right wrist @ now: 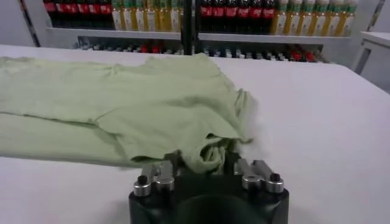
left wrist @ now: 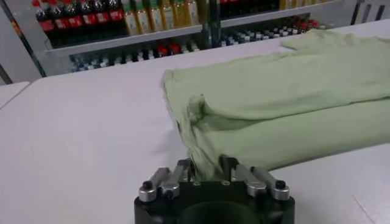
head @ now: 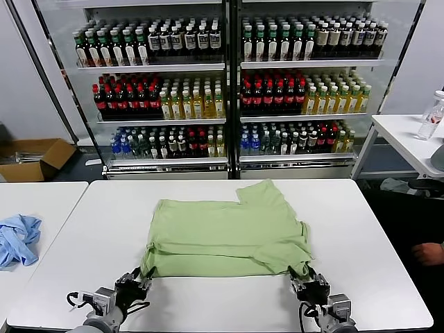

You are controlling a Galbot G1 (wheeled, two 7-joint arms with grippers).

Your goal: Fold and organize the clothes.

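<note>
Currently the shirt [head: 229, 239] lies near the middle of the white table [head: 361, 229], with its near edge at the grippers and one sleeve pointing toward the drinks shelves [head: 229, 90]. I have both arms at the table's near edge. The left gripper [head: 132, 286] is closing on the near left corner of the shirt, and the right gripper [head: 309, 286] is closing on the near right corner. Both wrist views confirm cloth bunched between narrow fingers.

I judge the paired corner hold serves to keep the near hem level. A single grip would leave the other corner slack.

The fabric is light green, thin and matte, with soft creases. It gathers into small puckers at each pinch point. A doubled layer shows along the near edge. The outline is roughly rectangular, broken by the far sleeve. No print or buttons show on this face.

A blue garment [head: 17, 239] sits crumpled on the adjoining table [head: 48, 198] to the left, well apart.
</note>
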